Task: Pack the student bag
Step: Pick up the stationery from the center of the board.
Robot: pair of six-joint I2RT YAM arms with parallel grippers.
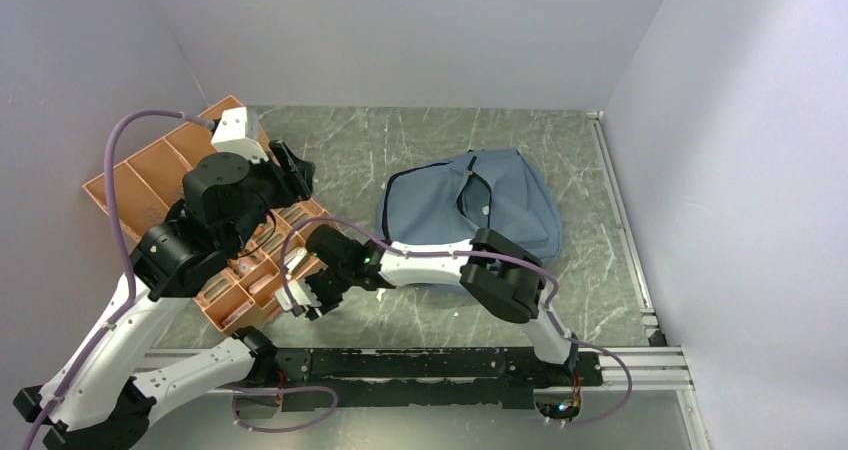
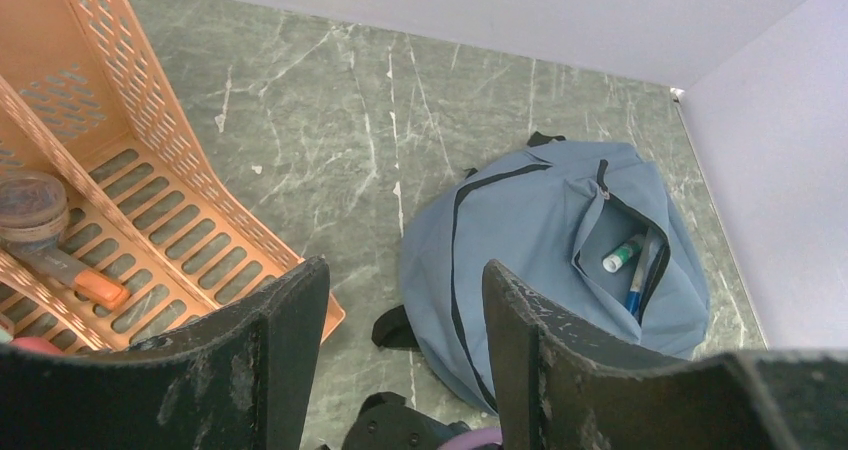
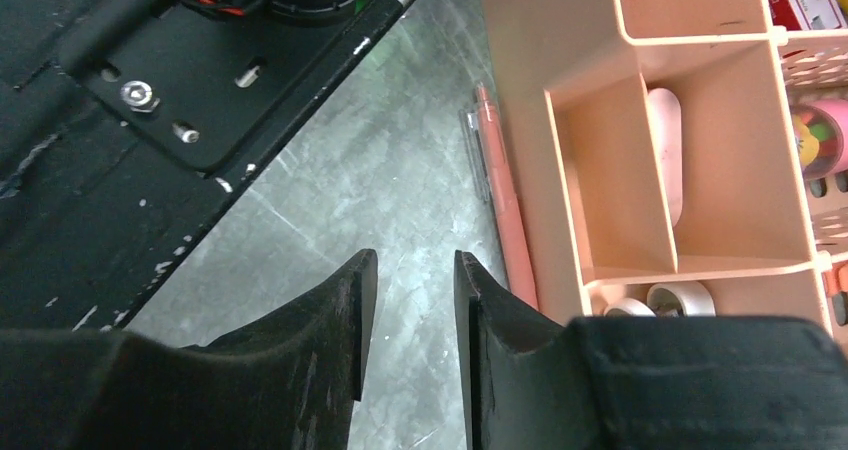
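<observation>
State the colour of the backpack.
The backpack is grey-blue with black trim; the left wrist view shows it best.

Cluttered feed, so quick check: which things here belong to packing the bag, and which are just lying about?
Job: student bag; orange tray of stationery; pen beside the tray, likely next.
Lying about: black base plate; purple cable; rail.

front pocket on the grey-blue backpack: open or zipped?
Open. The soft grey-blue fabric backpack has its front pocket gaping, with a small white tube and a blue pen showing inside.
</observation>
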